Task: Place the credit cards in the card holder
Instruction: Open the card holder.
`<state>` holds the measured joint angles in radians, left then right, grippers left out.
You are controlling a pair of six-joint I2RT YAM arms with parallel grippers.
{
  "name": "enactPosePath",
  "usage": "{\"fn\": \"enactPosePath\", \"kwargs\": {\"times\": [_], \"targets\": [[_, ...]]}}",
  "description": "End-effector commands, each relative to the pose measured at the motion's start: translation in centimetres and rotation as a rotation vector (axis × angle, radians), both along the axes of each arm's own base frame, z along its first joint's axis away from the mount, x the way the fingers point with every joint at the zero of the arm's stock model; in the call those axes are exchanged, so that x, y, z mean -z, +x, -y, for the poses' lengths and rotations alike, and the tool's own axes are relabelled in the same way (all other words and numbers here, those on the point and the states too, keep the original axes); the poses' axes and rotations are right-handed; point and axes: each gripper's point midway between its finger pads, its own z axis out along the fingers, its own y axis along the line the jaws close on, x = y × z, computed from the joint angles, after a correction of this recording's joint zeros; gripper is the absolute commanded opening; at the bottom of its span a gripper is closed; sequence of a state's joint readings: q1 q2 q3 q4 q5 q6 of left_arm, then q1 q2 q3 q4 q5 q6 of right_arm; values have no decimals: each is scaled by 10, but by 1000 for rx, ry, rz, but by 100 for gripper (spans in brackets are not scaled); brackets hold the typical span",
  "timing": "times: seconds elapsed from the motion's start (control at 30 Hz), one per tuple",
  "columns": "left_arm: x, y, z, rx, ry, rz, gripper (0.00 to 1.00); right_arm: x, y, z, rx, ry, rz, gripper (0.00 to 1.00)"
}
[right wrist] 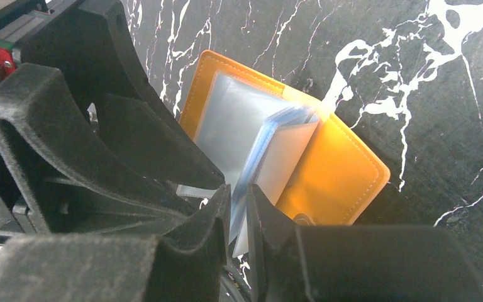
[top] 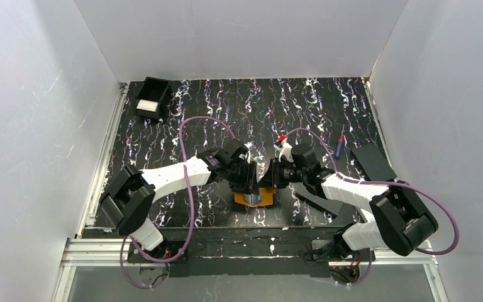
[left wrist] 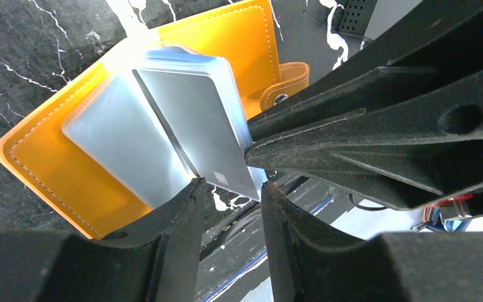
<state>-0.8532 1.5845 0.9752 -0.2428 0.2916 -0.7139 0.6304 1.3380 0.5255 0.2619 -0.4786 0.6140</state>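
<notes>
The orange card holder lies open on the black marbled table between both arms. In the left wrist view the card holder shows its grey-blue sleeves standing up from the spine. My right gripper is shut on a bunch of these sleeves at their free edge. My left gripper is open, its tips just at the sleeves' lower edge, holding nothing. From above, the left gripper and right gripper meet over the holder. I cannot make out any loose credit card.
A black box holding a white block stands at the back left. A blue-handled screwdriver and a flat black rectangle lie at the right. Another flat black piece lies under the right arm.
</notes>
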Motion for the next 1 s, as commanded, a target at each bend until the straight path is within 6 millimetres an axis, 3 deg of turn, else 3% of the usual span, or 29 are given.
{"fn": "enactPosePath", "kwargs": {"times": [0.0, 0.37, 0.67, 0.83, 0.97], "targets": [[10, -2, -9, -19, 48, -9, 35, -10, 2, -5, -20, 23, 34, 23], [15, -5, -19, -40, 76, 0, 29, -9, 2, 0, -11, -9, 43, 37], [20, -5, -26, -58, 101, 9, 27, -3, 3, 2, 3, -26, 36, 38], [12, -4, -22, -41, 61, 28, 38, 9, 3, 7, 47, -63, -11, 41], [15, 0, -28, -51, 98, 46, 37, 14, 2, 4, 94, -28, -88, 41]]}}
